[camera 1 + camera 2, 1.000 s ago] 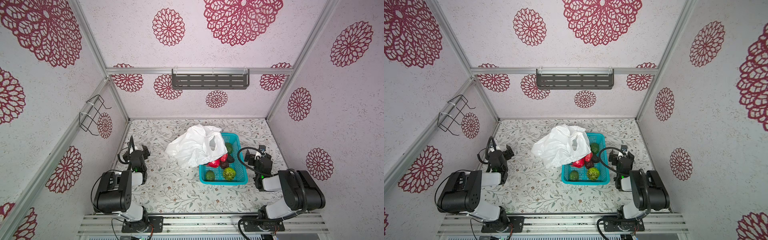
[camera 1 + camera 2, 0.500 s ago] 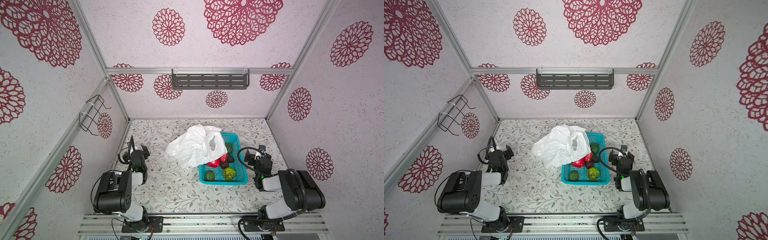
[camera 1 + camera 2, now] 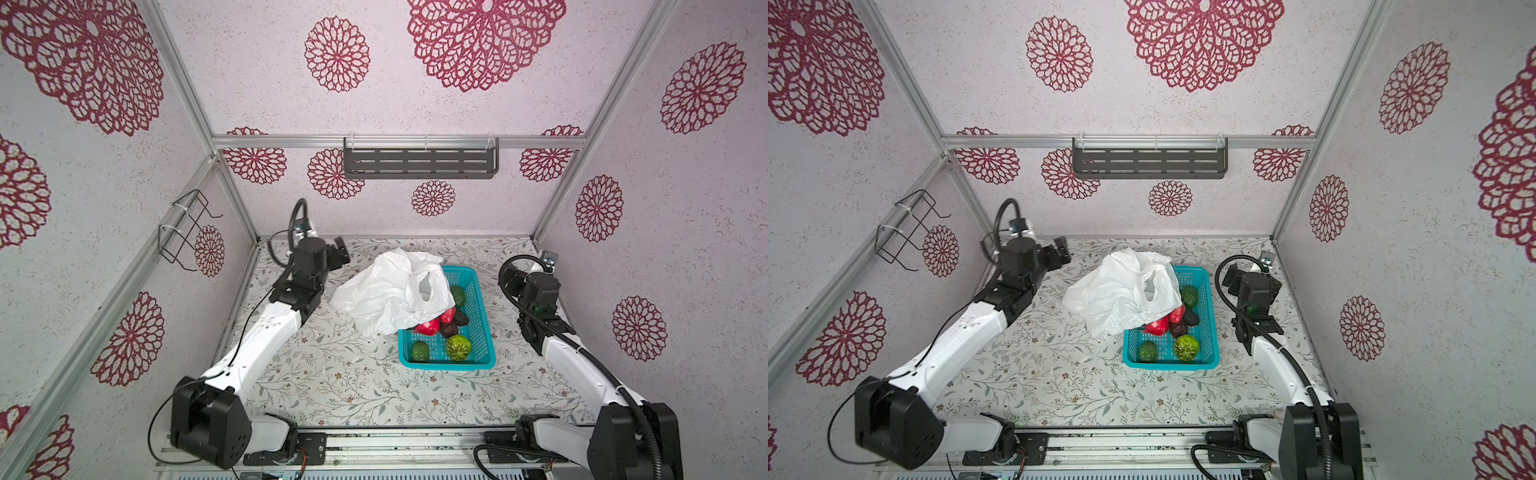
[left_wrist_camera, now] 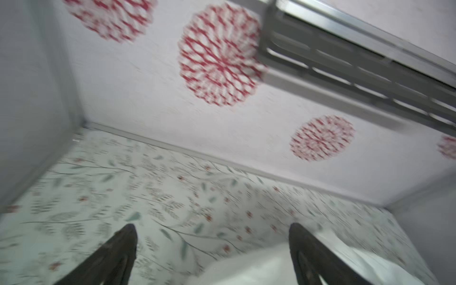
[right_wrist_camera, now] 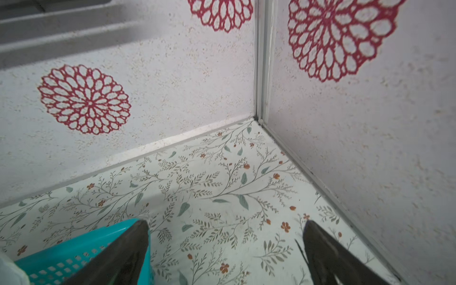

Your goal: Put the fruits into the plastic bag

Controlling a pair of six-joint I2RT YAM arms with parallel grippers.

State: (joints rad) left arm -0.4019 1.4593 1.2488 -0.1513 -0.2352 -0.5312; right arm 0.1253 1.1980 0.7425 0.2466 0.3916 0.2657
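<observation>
One plastic bag (image 3: 382, 291) overlaps one basket (image 3: 446, 365) showing seven fruits (image 3: 458, 347): two red, two brown, two green, one bumpy. Both the left hand (image 4: 212, 229) and right hand (image 5: 225, 224) gape empty.

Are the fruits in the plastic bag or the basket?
Out: the visible fruits lie in the teal basket; the crumpled plastic bag drapes over its rim. The bag's inside is hidden.

fruits (image 3: 458, 347) in basket (image 3: 446, 365), bag (image 3: 386, 291) overlapping basket
</observation>
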